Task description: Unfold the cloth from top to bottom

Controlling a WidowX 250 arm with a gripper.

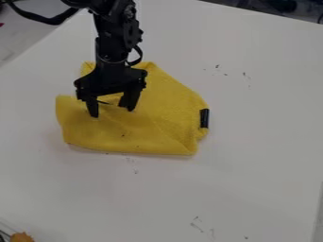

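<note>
In the camera view, the black two-finger gripper is released, fingers spread, above the yellow cloth, which lies partly folded on the white table. Best pinch only the upper layer's edge, lift slightly, then draw it smoothly downward.

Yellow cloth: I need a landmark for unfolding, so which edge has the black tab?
The edge of the yellow cloth on the picture's right, where the black tab sits; no tab shows along its other edges.
</note>
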